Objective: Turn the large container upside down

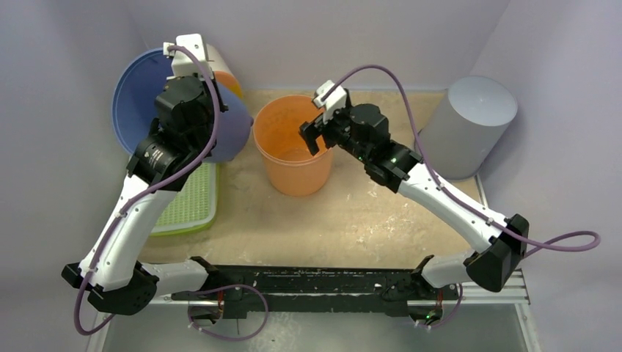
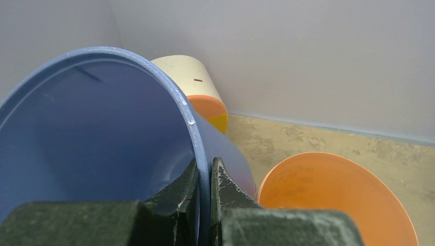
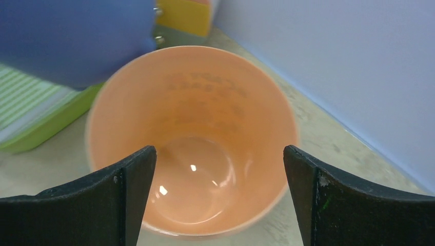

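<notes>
Rim of the blue container (image 2: 92, 133) sits pinched in my left gripper (image 2: 204, 168), tipped at ten o'clock (near the green tray (image 1: 187, 202)). My right gripper (image 3: 219, 159) hangs spread above the orange cup (image 3: 205, 97).

Overhead camera looks down from behind; close wrist cameras apparently share the orange bucket (image 3: 195, 128).

Orange bucket (image 1: 293, 165) just beside blue container (image 1: 132, 103); wall (image 1: 315, 37) behind.

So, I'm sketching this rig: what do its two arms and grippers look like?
The left arm and right arm have white shells, black joints and a looping purple cable each. The left gripper and right gripper have scuffed black fingers.
</notes>
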`<state>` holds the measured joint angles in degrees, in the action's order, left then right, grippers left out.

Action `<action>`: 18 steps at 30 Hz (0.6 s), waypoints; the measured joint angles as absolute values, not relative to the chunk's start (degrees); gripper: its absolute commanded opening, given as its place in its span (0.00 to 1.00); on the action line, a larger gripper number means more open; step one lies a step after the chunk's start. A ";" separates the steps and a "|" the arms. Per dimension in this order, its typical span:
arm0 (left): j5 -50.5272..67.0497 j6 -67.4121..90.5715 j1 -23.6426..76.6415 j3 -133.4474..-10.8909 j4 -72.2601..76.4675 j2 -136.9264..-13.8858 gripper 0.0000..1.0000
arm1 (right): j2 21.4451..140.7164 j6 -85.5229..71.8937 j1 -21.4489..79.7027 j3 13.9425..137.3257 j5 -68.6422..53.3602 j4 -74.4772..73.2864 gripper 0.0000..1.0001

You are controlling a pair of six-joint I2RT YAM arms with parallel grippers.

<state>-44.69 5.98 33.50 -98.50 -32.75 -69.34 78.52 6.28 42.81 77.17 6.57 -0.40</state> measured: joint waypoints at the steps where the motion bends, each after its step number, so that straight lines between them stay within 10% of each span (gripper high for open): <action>1: -44.71 6.07 33.50 -98.50 -32.75 -69.28 0.00 | 78.63 6.76 43.68 77.19 5.80 -0.58 0.92; 18: -45.28 6.42 33.50 -96.55 -33.71 -67.00 0.00 | 89.56 13.04 51.46 81.10 -5.34 -5.30 0.66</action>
